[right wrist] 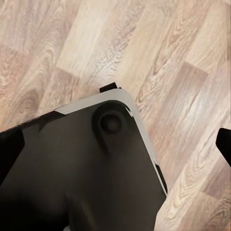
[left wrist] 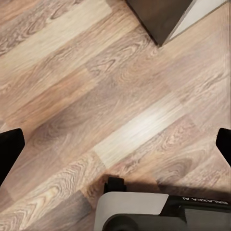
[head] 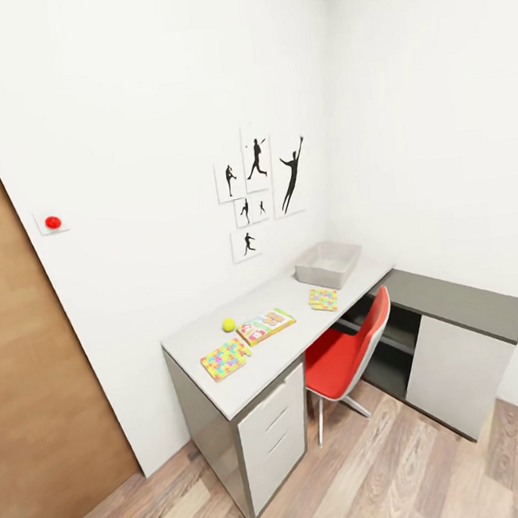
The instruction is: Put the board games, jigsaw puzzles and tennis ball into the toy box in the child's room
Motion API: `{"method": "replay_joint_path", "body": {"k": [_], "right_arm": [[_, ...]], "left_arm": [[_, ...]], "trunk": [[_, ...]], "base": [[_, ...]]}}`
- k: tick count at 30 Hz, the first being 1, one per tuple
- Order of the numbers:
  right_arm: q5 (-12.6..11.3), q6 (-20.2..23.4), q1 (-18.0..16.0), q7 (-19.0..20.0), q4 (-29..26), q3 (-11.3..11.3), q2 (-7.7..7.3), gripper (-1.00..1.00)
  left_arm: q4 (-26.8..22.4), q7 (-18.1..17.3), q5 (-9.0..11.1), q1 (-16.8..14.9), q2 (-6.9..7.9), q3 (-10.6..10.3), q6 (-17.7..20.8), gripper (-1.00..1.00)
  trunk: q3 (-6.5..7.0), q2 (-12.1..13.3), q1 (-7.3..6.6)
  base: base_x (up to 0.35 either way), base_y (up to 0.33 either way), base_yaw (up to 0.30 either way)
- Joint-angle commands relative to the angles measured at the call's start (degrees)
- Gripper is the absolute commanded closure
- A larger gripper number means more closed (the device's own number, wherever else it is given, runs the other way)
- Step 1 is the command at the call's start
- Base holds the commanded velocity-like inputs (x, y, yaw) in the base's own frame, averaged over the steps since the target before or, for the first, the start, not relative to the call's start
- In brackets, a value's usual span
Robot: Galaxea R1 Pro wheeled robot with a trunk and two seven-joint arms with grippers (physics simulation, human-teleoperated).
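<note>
Resting on the table (head: 281,352): toy box (head: 328,264), tennis ball (head: 228,324), two jigsaw puzzles (head: 226,359).

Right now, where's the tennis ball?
Head view: the tennis ball sits on the table toward its left end, near the wall, just left of the board game and behind the nearer jigsaw puzzle.

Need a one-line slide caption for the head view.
Child's room desk: tennis ball, board game, two jigsaw puzzles, empty toy box, red chair alongside.

Toy box (head: 328,264) on table (head: 278,351)
</note>
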Motion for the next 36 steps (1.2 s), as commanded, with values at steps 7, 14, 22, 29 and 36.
{"method": "replay_joint_path", "body": {"k": [7, 14, 22, 29, 36], "right_arm": [[-0.2, -0.2, 0.0, 0.0, 0.1, -0.2, -0.01, -1.00], [-0.2, -0.2, 0.0, 0.0, 0.1, -0.3, -0.01, -1.00], [-0.3, -0.3, 0.0, 0.0, 0.1, -0.3, -0.01, -1.00], [-0.4, -0.2, 0.0, -0.2, 0.1, -0.3, -0.07, -1.00], [-0.4, -0.4, 0.0, -0.2, 0.1, -0.3, -0.16, -1.00]], "left_arm": [[0.0, -0.4, 0.1, 0.0, -0.01, 0.4, 0.1, -1.00], [0.0, -0.3, 0.1, 0.0, -0.01, 0.4, 0.1, -1.00], [0.0, -0.2, 0.1, 0.0, -0.01, 0.4, 0.1, -1.00], [0.0, -0.2, 0.1, 0.0, -0.01, 0.4, 0.1, -1.00], [0.0, 0.0, 0.1, 0.0, -0.11, 0.4, 0.2, -1.00]], "trunk": [[-0.02, 0.0, 0.02], [-0.02, 0.0, 0.02], [-0.02, 0.0, 0.02], [-0.02, 0.0, 0.02], [-0.02, 0.0, 0.02]], "base": [[0.000, 0.000, -0.277], [0.000, 0.000, -0.278], [0.000, 0.000, -0.280], [0.000, 0.000, -0.281], [0.000, 0.000, -0.281]]}}
